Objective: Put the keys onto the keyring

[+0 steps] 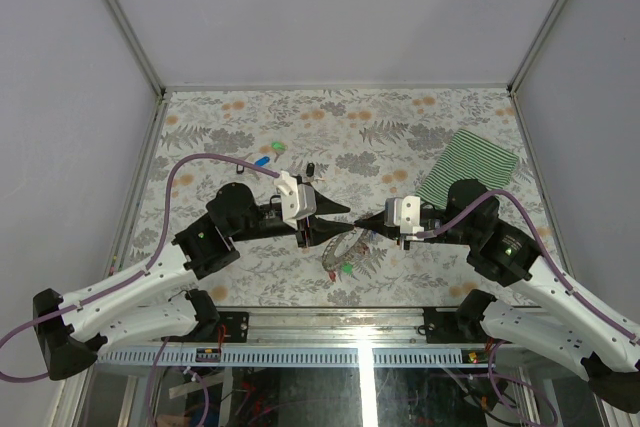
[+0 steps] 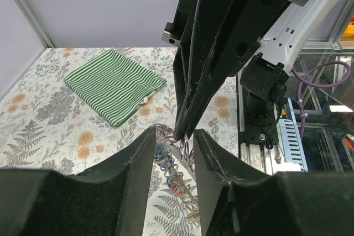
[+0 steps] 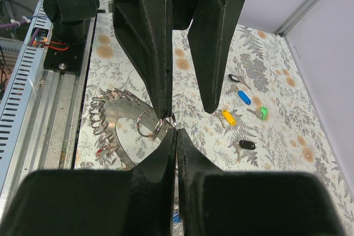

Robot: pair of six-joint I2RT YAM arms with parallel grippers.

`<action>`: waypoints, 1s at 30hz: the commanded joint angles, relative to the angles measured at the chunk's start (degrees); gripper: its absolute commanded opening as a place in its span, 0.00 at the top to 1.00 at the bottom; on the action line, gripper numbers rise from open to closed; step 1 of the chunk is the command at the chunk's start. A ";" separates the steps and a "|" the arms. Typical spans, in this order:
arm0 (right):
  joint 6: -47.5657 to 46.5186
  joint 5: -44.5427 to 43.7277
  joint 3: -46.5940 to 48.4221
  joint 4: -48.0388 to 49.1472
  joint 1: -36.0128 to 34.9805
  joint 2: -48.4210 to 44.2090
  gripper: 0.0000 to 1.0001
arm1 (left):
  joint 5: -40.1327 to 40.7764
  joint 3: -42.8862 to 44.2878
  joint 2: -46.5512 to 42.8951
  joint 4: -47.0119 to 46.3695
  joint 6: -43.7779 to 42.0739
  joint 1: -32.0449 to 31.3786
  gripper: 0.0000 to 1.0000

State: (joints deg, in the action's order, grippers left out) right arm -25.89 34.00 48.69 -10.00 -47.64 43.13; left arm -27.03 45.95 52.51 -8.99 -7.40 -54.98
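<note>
Biggest thing first: two arms nose to nose high over the floral table [image 1: 220, 117], well apart from the green striped cloth [image 1: 468, 167].

Left gripper [image 3: 188, 111] partly spread, nothing visibly clamped between its fingers, one tip down right beside the wire coil. Right gripper [image 3: 176, 135] pinched fully closed, tip poking in between the left fingers. Part of the keyring trapped in that pinch. Easy to knock finger against finger there with any sideways nudge.

Keyring [image 3: 119, 128] hanging in the air from the right gripper's tips, near the front edge, with wire coil wrapped round it and a few coloured key heads on it. No left-hand grip on the flat ring itself as far as visible. Could swing in the air or tip up with a fingertip dragging on the coil.

Loose keys [image 3: 228, 117] (black, blue, green, yellow, another black) scattered farther out, well apart from the ring, none in either gripper.

Small split ring [image 3: 148, 122] sitting at the coil right by the tips. Looks tiny and springy, so probably prone to twisting away or popping free under a slightly off pinch.
</note>
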 commanded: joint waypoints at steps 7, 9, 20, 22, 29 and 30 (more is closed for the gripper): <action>0.60 0.81 3.00 5.09 -0.33 -0.31 1.00 | 1.83 1.00 0.13 0.44 -0.71 -0.14 0.68; 0.64 0.81 3.01 5.19 -0.35 -0.42 1.00 | 2.04 1.04 0.21 0.98 -0.91 -0.24 0.69; 0.40 0.70 3.02 5.18 -0.35 -0.58 1.00 | 2.23 1.01 0.11 3.89 -1.98 -0.15 0.71; 0.48 0.72 3.00 5.21 -0.35 -0.63 1.00 | 2.37 1.08 0.18 4.29 -2.23 -0.20 0.72; 0.40 0.72 2.82 5.10 -0.35 -0.68 1.00 | 1.77 2.34 0.22 7.81 -4.11 -0.16 0.73; 0.37 0.72 2.82 5.08 -0.35 -0.65 1.00 | 1.61 2.67 0.28 8.47 -4.48 -0.10 0.72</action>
State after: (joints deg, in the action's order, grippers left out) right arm -25.87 33.93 48.69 -11.09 -47.64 43.13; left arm -25.67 46.28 52.64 -4.47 -9.37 -55.02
